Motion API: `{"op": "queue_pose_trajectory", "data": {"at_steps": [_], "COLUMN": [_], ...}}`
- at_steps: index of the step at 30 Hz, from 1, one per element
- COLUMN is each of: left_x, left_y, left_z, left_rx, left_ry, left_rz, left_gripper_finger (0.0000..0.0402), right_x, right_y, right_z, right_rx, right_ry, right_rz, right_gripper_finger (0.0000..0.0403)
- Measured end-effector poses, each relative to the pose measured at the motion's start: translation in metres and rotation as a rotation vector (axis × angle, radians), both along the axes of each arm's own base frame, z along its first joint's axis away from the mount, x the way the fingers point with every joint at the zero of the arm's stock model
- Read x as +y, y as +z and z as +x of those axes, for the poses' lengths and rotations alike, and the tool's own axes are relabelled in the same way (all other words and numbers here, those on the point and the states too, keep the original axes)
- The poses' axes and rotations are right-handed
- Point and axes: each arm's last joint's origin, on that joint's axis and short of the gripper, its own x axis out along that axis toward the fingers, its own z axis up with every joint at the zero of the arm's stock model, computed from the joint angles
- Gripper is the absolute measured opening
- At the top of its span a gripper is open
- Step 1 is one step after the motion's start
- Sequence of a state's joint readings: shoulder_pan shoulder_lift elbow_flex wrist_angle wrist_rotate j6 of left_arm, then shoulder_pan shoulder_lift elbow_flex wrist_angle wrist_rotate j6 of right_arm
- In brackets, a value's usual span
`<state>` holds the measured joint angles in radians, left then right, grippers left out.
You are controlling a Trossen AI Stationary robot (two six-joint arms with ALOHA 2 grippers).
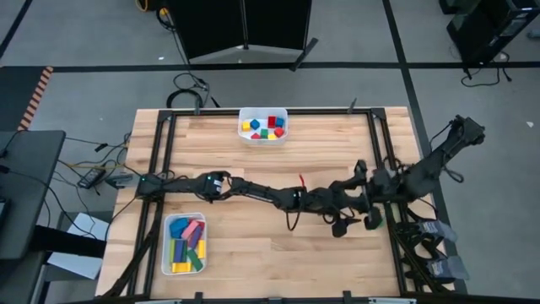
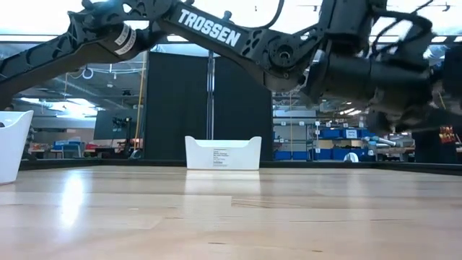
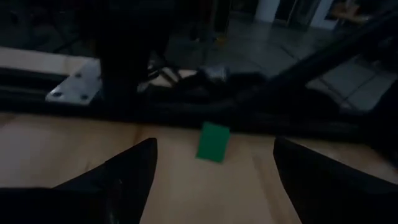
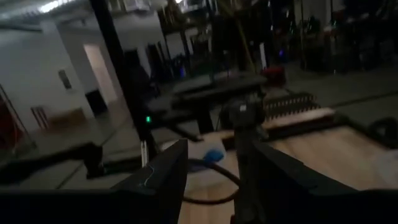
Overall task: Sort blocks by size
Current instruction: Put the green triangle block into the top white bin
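One green block (image 3: 212,142) lies on the wood by the table's right edge (image 1: 377,221). My left arm reaches across the table, and my left gripper (image 1: 359,224) stands open just short of the block, one finger (image 3: 124,180) on either side of the line toward it. My right gripper (image 1: 361,172) hangs open above the table's right part, farther back, with nothing between its fingers (image 4: 168,177). The other blocks lie in two white trays: small cubes in the far tray (image 1: 262,124), longer bars in the near-left tray (image 1: 184,243).
A black frame rail (image 1: 384,169) runs along the table's right side just behind the green block. The far tray (image 2: 222,152) and the left tray (image 2: 13,144) stand well away from both grippers. Bare wood lies between the trays and the arms.
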<state>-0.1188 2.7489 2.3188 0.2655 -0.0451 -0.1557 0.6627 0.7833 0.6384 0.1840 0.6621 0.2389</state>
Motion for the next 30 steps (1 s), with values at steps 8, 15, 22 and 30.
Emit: {"op": "queue_pose_trajectory", "data": {"at_steps": [8, 15, 22, 30], "left_x": [-0.002, -0.006, -0.016, -0.028], "left_y": [0.012, 0.020, 0.096, 0.142], "left_z": [0.000, -0.001, -0.026, -0.052], "left_rx": [-0.104, -0.106, 0.036, 0.131], "left_ry": [0.090, 0.086, 0.223, 0.191], "left_rz": [0.018, 0.048, 0.302, 0.401], "left_gripper_finger": [0.0287, 0.0200, 0.0087, 0.0012], "right_x": [0.029, 0.048, 0.069, 0.086], "right_y": [0.009, 0.032, 0.019, 0.008], "right_z": [0.002, -0.022, -0.035, -0.046], "right_rx": [0.142, 0.355, 0.535, 0.589], "right_ry": [0.093, 0.061, 0.040, 0.087], "right_rz": [-0.089, -0.163, -0.132, -0.095], "right_gripper_finger": [0.0181, 0.0181, 0.0181, 0.0181]}}
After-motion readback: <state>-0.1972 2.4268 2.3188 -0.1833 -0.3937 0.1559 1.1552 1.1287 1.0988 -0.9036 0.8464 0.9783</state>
